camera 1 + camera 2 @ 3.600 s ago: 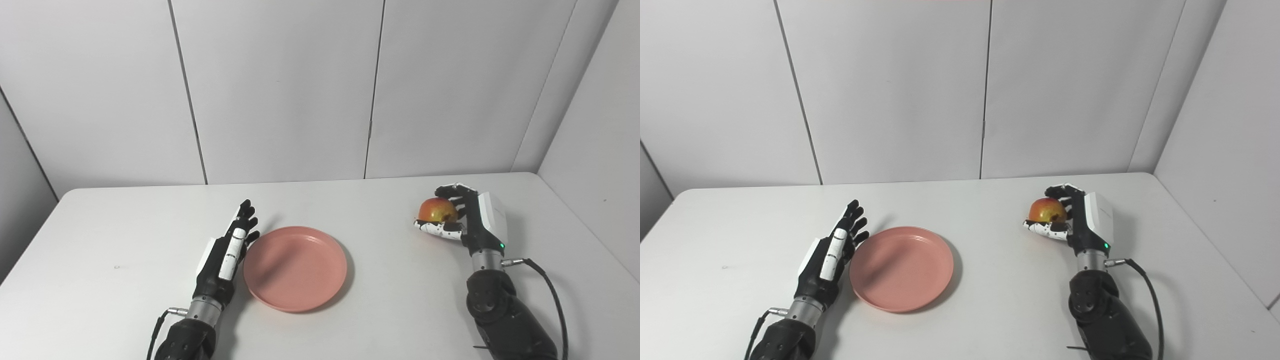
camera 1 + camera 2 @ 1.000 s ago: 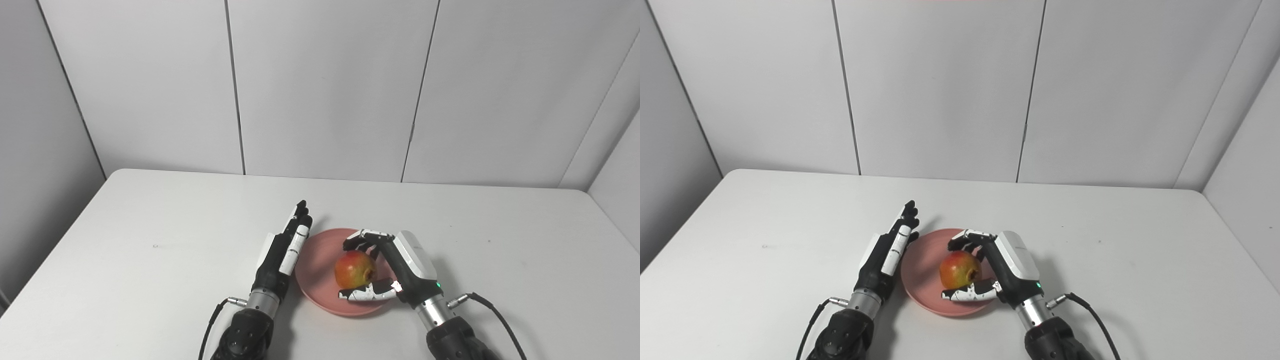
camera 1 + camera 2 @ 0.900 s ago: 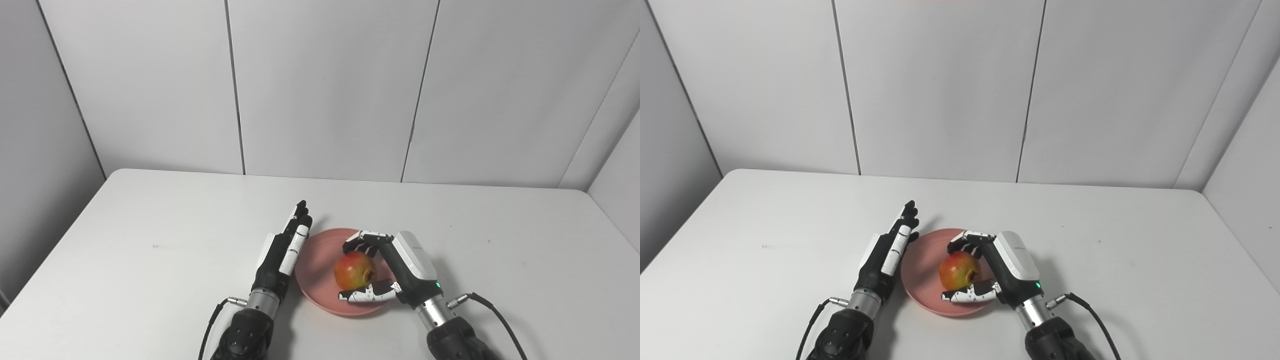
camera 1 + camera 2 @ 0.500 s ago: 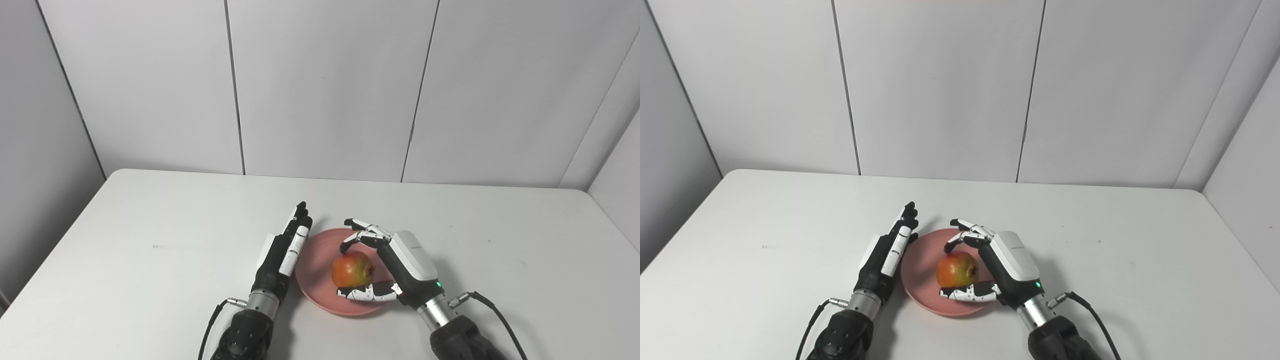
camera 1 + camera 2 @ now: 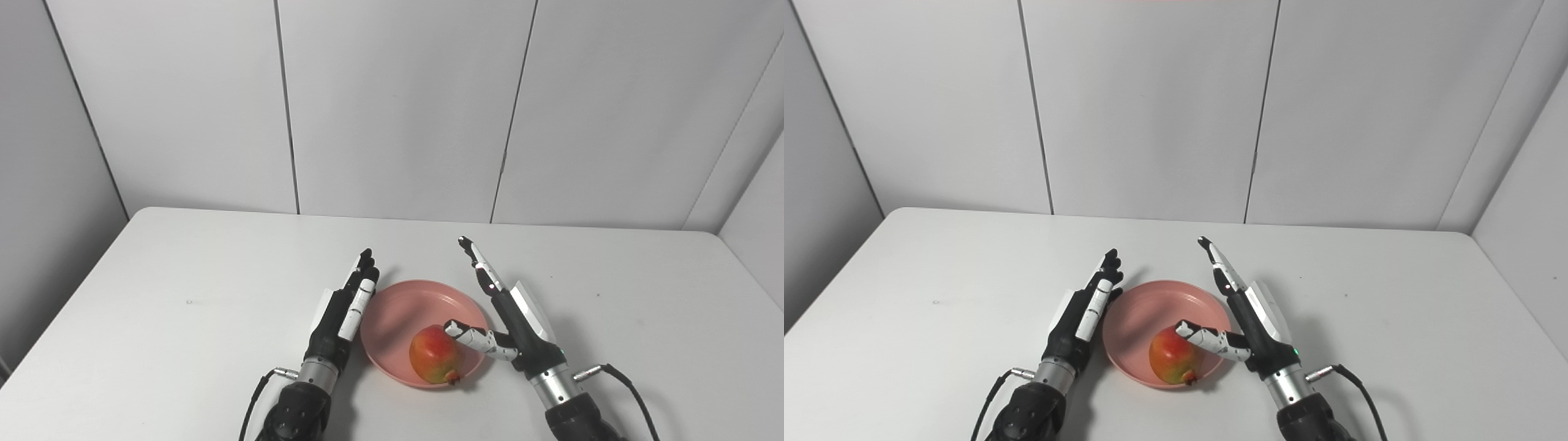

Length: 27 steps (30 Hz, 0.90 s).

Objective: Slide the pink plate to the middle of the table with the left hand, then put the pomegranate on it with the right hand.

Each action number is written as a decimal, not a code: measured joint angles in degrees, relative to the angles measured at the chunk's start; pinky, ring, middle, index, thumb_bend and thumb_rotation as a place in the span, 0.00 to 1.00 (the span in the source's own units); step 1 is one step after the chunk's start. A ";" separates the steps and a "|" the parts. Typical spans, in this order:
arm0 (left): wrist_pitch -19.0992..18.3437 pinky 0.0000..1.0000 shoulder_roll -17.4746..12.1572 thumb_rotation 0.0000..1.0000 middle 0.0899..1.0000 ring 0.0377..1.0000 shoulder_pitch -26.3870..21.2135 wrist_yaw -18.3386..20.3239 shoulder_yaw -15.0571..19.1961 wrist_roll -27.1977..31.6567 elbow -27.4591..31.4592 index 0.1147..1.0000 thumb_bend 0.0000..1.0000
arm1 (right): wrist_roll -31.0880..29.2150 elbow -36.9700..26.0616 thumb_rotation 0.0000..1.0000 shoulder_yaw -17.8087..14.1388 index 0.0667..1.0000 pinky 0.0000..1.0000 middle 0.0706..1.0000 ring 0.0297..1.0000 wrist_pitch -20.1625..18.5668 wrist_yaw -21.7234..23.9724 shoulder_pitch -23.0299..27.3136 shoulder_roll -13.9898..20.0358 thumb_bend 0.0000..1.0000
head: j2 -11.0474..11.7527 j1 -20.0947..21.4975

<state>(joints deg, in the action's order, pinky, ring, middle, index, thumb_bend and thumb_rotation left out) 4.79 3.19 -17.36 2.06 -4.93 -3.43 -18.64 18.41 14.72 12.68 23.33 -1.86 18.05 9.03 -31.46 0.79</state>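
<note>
The pink plate [image 5: 398,312] sits on the white table near its middle front. The red and yellow pomegranate [image 5: 432,362] rests on the plate's near right part, leaning toward the rim. My right hand [image 5: 511,321] is open, fingers straight and pointing away, just right of the plate; its thumb lies against the pomegranate's top. My left hand [image 5: 343,309] is open and flat on edge, along the plate's left rim. Both hands also show in the right eye view: the left hand [image 5: 1081,318] and the right hand [image 5: 1249,324].
The white table [image 5: 184,294] is bordered by grey wall panels at the back and on both sides. A cable [image 5: 625,383] trails from my right wrist over the table's front right.
My right hand has opened and let go of the pomegranate, which now rests on the plate, a little nearer the front rim. The left hand has stayed beside the plate.
</note>
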 measured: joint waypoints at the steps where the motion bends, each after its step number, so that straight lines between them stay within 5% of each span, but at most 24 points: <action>1: -0.01 0.93 -0.22 1.00 1.00 0.97 0.00 0.03 0.13 0.12 0.01 0.99 0.57 | -1.01 0.00 0.91 -0.50 1.00 0.98 1.00 1.00 -0.10 0.17 -0.02 -0.38 0.62 | 0.00 0.00; 9: -0.38 0.96 -2.05 1.00 1.00 0.99 -0.03 1.08 1.30 2.12 0.30 1.00 0.58 | -0.65 0.09 1.00 -4.40 0.97 0.98 0.99 0.99 -3.28 -2.20 -0.78 -4.51 0.61 | -0.79 1.14; 27: -1.99 0.99 -4.98 1.00 1.00 1.00 0.33 5.14 5.59 8.36 1.21 1.00 0.60 | -7.23 3.65 0.99 -8.62 0.99 0.95 0.98 0.97 -8.44 -2.36 0.18 -8.47 0.56 | -2.37 3.34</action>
<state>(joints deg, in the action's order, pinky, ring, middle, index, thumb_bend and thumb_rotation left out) 2.80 -1.80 -17.02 7.21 0.66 4.93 -17.43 11.18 18.37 4.06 14.89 -4.22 18.23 0.56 -33.84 4.13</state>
